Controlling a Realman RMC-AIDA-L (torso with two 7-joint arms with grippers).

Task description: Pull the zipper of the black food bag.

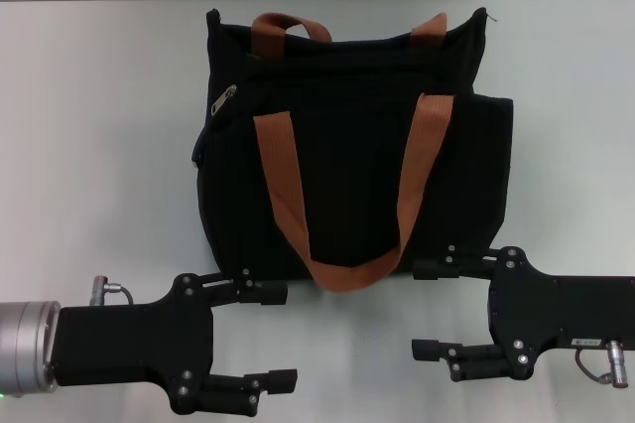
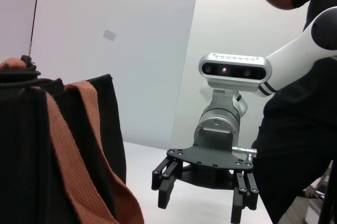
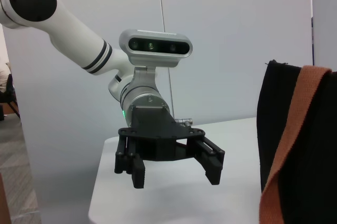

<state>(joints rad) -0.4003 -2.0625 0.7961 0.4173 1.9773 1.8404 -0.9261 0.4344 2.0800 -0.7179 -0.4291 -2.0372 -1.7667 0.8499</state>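
A white bench (image 1: 99, 145) fills the frame from the head view, with pale wall panels along the top edge. The black food bag (image 1: 347, 145) stands upright in the middle of the frame, reaching up toward the far edge of the bench. One rust-brown strap (image 1: 288, 195) loops down across its front to the bag's lower edge; the second strap (image 1: 288, 26) arches at its top. The zipper (image 1: 225, 100), a small silver slider, sits at the bag's upper left, at the end of a short slanted track.

My left end effector (image 1: 273, 336) hangs at the lower left of the frame, its fingers spread wide, the upper finger just below the bag's lower left corner. My right end effector (image 1: 427, 309) is at the lower right, likewise spread wide, its upper finger near the bag's bottom edge beside the strap loop. Neither holds anything, and both are well apart from the zipper.
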